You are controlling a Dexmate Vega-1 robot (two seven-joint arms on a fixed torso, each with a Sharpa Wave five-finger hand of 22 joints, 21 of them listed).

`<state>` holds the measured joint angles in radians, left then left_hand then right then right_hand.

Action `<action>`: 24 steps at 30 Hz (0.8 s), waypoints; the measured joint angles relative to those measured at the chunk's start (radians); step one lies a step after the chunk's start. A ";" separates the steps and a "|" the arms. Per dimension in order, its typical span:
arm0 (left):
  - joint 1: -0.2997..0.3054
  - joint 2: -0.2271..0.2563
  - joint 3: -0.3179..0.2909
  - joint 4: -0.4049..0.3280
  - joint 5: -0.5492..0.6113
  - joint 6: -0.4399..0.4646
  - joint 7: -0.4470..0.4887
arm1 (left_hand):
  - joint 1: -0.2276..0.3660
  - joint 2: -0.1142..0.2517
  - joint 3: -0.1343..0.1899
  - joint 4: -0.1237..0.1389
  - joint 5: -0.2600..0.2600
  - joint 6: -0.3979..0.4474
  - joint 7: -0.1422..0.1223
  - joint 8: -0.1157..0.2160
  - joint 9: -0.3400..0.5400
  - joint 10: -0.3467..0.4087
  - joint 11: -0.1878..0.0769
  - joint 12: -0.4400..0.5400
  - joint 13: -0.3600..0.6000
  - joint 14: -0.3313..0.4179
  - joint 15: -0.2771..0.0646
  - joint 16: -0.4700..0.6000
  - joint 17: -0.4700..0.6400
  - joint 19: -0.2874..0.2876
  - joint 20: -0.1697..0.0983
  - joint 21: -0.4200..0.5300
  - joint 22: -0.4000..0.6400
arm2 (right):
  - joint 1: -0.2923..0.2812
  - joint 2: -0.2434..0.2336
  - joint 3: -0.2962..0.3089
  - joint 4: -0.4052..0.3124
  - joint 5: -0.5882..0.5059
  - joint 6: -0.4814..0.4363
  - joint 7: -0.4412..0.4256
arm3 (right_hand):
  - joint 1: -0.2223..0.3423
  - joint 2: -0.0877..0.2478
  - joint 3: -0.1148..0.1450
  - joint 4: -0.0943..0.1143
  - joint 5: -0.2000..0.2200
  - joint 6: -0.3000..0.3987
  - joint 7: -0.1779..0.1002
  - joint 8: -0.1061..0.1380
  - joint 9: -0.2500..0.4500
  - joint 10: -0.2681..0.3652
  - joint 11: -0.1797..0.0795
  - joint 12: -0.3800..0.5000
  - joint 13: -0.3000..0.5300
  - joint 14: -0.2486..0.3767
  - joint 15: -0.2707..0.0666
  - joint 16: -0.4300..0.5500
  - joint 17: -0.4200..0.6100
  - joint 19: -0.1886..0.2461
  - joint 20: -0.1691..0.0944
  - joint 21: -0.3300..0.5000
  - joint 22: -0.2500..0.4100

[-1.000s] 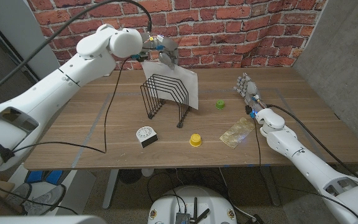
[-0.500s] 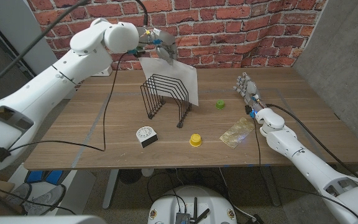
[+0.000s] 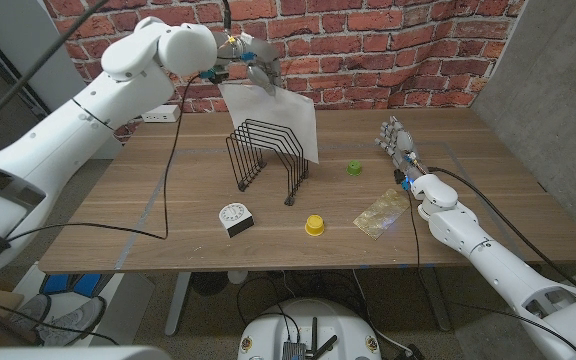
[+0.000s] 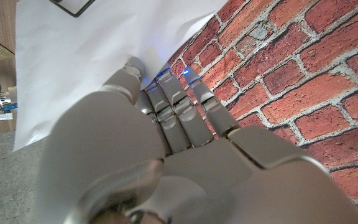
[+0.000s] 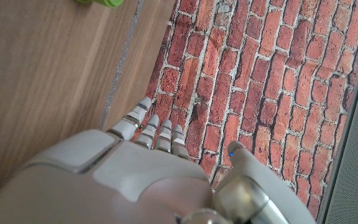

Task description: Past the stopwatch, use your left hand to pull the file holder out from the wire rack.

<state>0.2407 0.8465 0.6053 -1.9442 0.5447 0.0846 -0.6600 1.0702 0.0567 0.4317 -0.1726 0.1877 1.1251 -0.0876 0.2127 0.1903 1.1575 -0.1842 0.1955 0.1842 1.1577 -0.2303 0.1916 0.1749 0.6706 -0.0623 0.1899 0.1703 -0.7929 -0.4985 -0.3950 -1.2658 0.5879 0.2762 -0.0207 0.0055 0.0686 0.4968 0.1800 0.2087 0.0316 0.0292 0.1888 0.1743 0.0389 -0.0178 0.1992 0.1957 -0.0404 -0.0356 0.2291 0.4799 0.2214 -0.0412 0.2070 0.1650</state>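
A white file holder hangs raised at the far end of the black wire rack, its lower edge still behind the rack's wires. My left hand grips its top edge, up near the brick wall; the white sheet also spreads beyond my left hand's fingers in the left wrist view. A white stopwatch lies on the table in front of the rack. My right hand stands at the table's right side with fingers apart, holding nothing.
A yellow cap and a gold foil piece lie near the front middle. A small green object sits right of the rack. A black cable trails over the wooden table. The brick wall stands behind.
My left hand has lifted the file holder upward and slightly back toward the wall. The rack, stopwatch and right hand have stayed where they were.
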 measured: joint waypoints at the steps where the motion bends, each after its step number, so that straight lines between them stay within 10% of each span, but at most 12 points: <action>1: 0.000 0.002 -0.004 -0.003 -0.007 0.004 0.000 | 0.000 0.000 0.000 0.000 0.000 0.000 0.000 0.000 0.000 0.000 0.000 0.000 0.000 0.000 0.000 0.000 0.000 0.000 0.000 0.000 0.000 | 0.000 -0.001 -0.001 -0.002 -0.001 0.000 0.000 | 0.000 0.000 0.000 0.000 0.000 0.000 0.000 0.000 0.000 0.000 0.000 0.000 0.000 0.000 0.000 0.000 0.000 0.000 0.000 -0.004 0.000; 24: 0.028 0.036 -0.067 -0.049 -0.066 0.059 0.064 | -0.006 0.006 0.000 0.000 0.000 0.004 0.004 0.000 0.003 0.004 -0.004 -0.004 -0.001 0.000 0.000 0.000 0.000 0.000 0.000 0.000 0.000 | 0.005 -0.004 -0.006 -0.005 -0.014 -0.005 -0.001 | 0.000 0.000 0.008 -0.008 0.000 0.000 0.000 0.000 0.000 0.000 0.000 0.000 0.000 0.000 0.000 0.004 0.005 0.000 0.000 -0.004 0.000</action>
<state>0.2688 0.8826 0.5385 -1.9930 0.4783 0.1435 -0.5961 1.0645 0.0625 0.4317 -0.1726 0.1876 1.1288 -0.0839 0.2125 0.1935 1.1611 -0.1879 0.1918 0.1837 1.1576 -0.2303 0.1916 0.1747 0.6705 -0.0623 0.1900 0.1702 -0.7880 -0.5027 -0.4014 -1.2704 0.5740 0.2715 -0.0222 0.0055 0.0686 0.5046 0.1722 0.2087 0.0316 0.0291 0.1888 0.1743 0.0389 -0.0178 0.1992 0.1957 -0.0404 -0.0356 0.2331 0.4848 0.2214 -0.0412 0.2033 0.1650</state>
